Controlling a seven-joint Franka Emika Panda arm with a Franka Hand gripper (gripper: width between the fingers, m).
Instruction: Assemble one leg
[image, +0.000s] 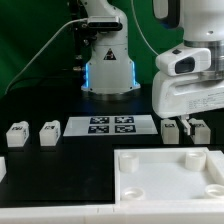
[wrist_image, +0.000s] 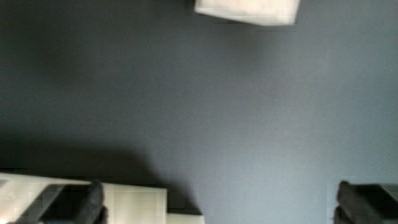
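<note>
The marker board (image: 110, 125) lies flat at mid-table, in front of the robot base (image: 108, 62). To the exterior view's left of it stand the outer left leg (image: 17, 135) and the inner left leg (image: 49, 133), side by side but apart. To its right stand the inner right leg (image: 171, 130) and the outer right leg (image: 201, 130), near each other. The tray-like piece (image: 170, 185) lies in front of the right pair.

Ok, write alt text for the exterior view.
The arm's white tool hangs over two small white legs at the exterior view's right. Two more legs sit at its left, past the marker board; a white tray-like piece lies in front.
</note>
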